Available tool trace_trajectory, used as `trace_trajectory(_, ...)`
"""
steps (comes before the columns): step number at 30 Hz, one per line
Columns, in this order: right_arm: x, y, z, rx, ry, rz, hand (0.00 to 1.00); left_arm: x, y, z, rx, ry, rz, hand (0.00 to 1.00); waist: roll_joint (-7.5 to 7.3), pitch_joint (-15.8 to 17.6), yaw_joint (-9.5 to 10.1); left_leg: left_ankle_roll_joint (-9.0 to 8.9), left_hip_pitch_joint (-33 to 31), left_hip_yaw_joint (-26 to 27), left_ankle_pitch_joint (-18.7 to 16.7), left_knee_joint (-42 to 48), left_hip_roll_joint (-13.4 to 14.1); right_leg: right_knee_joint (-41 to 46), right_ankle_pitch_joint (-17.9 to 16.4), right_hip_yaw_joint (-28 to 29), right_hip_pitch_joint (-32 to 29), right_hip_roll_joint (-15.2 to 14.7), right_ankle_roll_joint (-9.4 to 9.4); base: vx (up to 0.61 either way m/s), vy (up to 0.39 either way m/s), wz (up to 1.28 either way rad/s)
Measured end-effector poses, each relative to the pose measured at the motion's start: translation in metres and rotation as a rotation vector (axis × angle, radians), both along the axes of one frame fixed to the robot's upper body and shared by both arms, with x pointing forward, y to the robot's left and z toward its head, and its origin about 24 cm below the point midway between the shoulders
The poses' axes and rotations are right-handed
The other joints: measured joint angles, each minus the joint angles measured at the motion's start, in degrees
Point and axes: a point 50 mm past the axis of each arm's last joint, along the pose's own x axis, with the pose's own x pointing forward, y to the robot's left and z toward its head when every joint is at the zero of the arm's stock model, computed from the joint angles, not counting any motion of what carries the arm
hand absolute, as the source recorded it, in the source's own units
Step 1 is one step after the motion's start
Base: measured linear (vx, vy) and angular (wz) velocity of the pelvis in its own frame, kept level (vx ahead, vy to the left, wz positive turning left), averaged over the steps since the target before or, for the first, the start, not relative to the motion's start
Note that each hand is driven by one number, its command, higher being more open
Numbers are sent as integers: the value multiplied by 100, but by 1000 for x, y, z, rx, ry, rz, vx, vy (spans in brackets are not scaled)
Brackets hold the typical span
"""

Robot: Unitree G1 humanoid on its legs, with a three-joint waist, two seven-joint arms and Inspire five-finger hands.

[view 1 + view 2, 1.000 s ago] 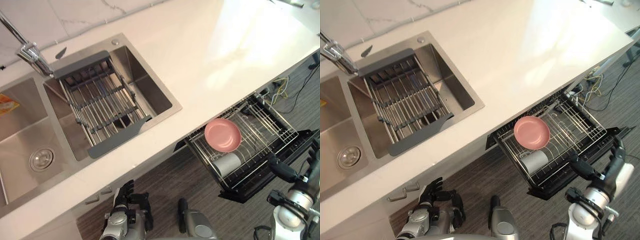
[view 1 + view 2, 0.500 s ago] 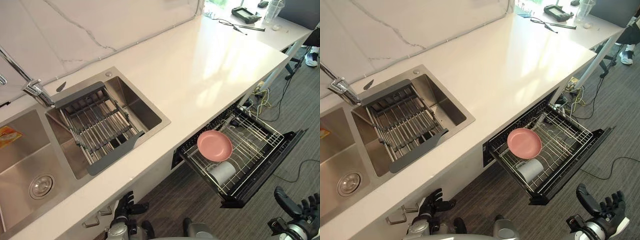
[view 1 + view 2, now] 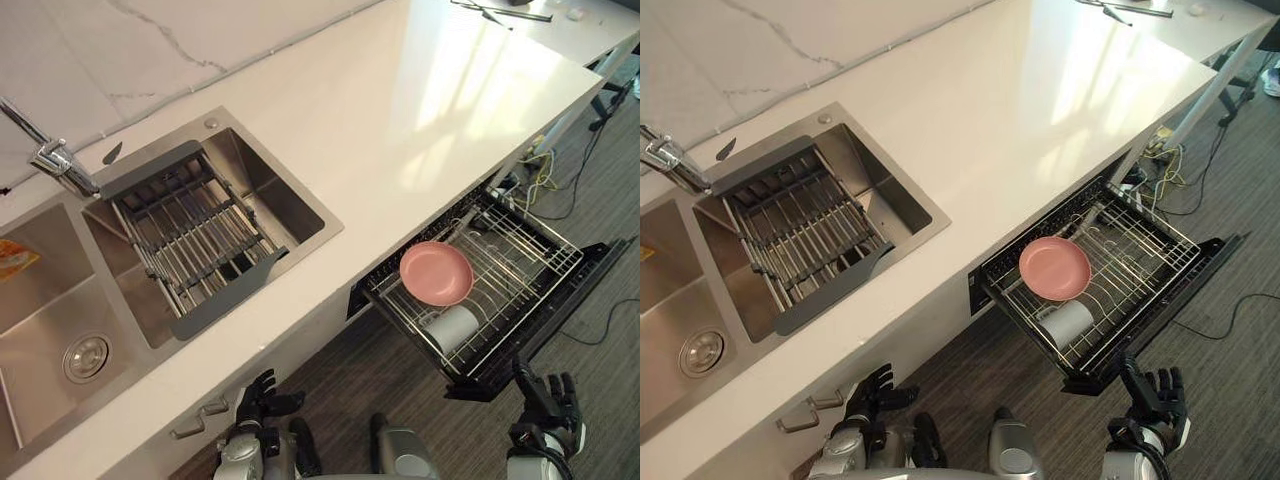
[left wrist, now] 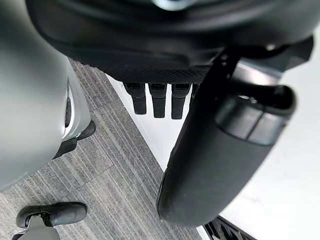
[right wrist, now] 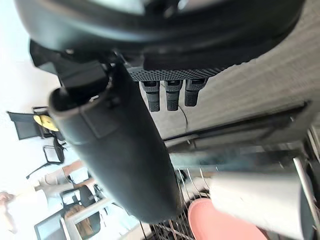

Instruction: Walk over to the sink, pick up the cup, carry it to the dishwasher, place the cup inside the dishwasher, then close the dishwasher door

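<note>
A pale grey cup [image 3: 452,328] lies on its side in the pulled-out dishwasher rack [image 3: 530,262], just in front of a pink plate [image 3: 436,272]. The dark dishwasher door [image 3: 1200,278] hangs open under the rack. My right hand [image 3: 545,400] is open and holds nothing, low by the rack's near corner. The right wrist view has the cup [image 5: 257,202] and the plate [image 5: 220,225] past its straight fingers [image 5: 172,94]. My left hand [image 3: 258,395] hangs open and idle beneath the counter edge, below the sink [image 3: 285,205].
A grey drying rack [image 3: 190,235] spans the right basin, with the faucet [image 3: 45,150] behind it. The left basin has a drain [image 3: 85,358]. The white counter [image 3: 420,110] overhangs the dishwasher. Loose cables [image 3: 545,175] lie on the floor at the right.
The whole picture has shifted, so the camera moved. My right hand, stretched out by the rack's front edge a second ago, now hangs lower with its fingers up.
</note>
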Motion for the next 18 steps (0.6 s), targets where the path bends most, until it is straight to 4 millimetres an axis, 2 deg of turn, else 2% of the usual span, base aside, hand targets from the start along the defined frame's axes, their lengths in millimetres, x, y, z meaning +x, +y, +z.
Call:
trace_trajectory(2, 12, -2, 5, -4, -39, 17, 90, 4, 1, 3, 4, -21, -9, 90, 1, 110, 32, 0, -45, -35, 0, 23, -8, 31, -13, -32, -27, -11, -2, 6, -7, 13)
trace_trajectory(12, 24, -21, 12, -75, -40, 67, 90, 7, 6, 5, 2, -40, -36, 90, 20, 239, 47, 18, -131, -267, 41, -15, -173, 123, -99, -294, -40, -173, 58, 3, 11, 12)
trace_trajectory(18, 47, -12, 21, -129, -77, 179, 90, 5, 13, 3, 15, -29, -62, 90, 29, 244, 33, 44, -236, -450, 309, -239, -319, 130, -74, -431, -138, -260, 59, -69, 3, 18)
